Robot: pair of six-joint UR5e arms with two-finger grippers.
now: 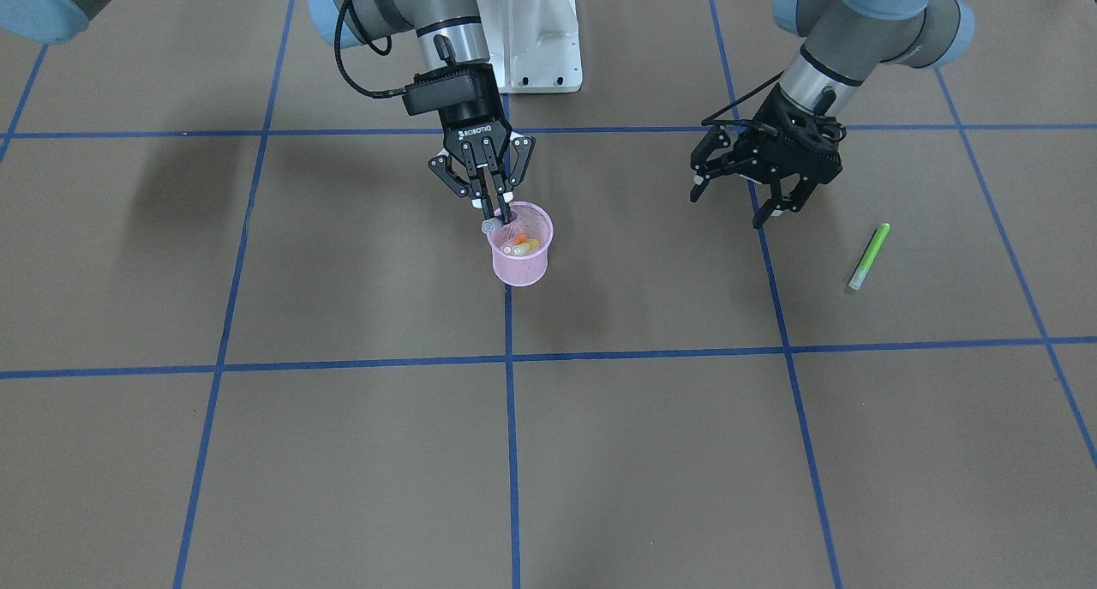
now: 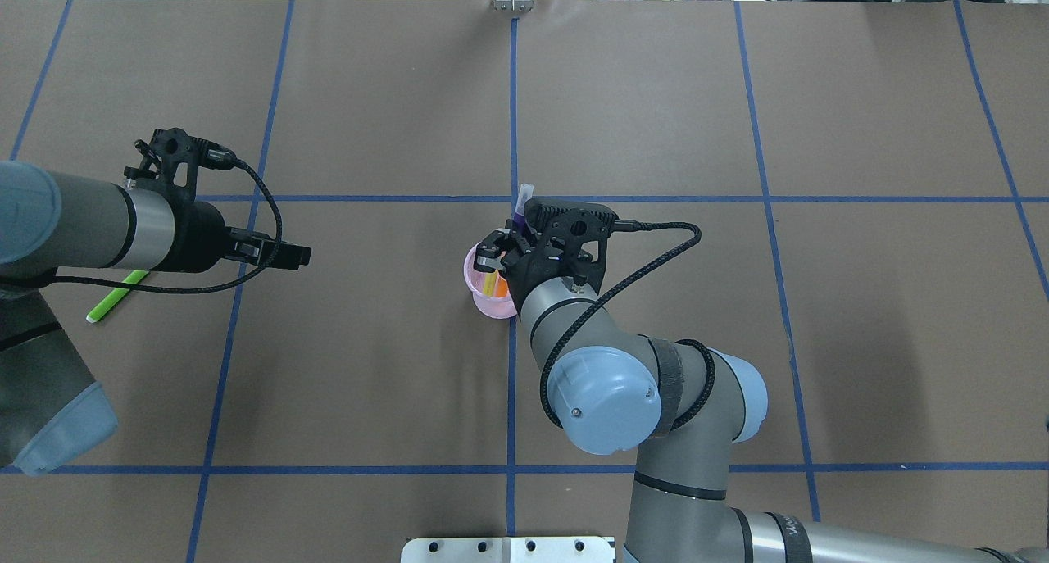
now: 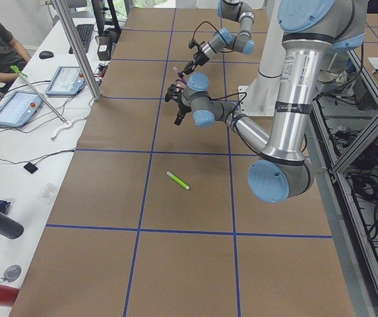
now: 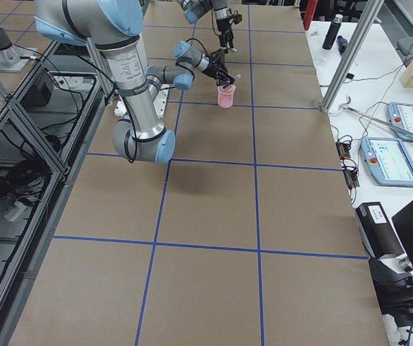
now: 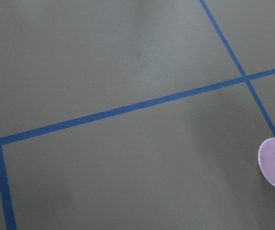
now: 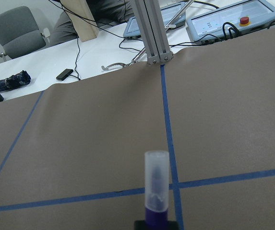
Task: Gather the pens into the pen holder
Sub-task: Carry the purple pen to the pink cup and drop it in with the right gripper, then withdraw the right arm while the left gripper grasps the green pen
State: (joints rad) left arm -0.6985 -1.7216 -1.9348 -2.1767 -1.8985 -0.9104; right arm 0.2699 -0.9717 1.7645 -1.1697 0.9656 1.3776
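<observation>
Two grippers, one holder, several pens.

Right gripper [image 1: 495, 213]: clamped on the purple pen [image 6: 156, 191], poised over the rim of the pen holder [image 1: 520, 263], pale cap protruding, judged ready for release.

Left gripper [image 1: 734, 201]: fingers spread wide, empty, near the green pen [image 1: 869, 256], likely its next pick.

Pen holder: upright, orange and yellow pens already inside.

Green pen: flat on the table, well apart from the holder.
</observation>
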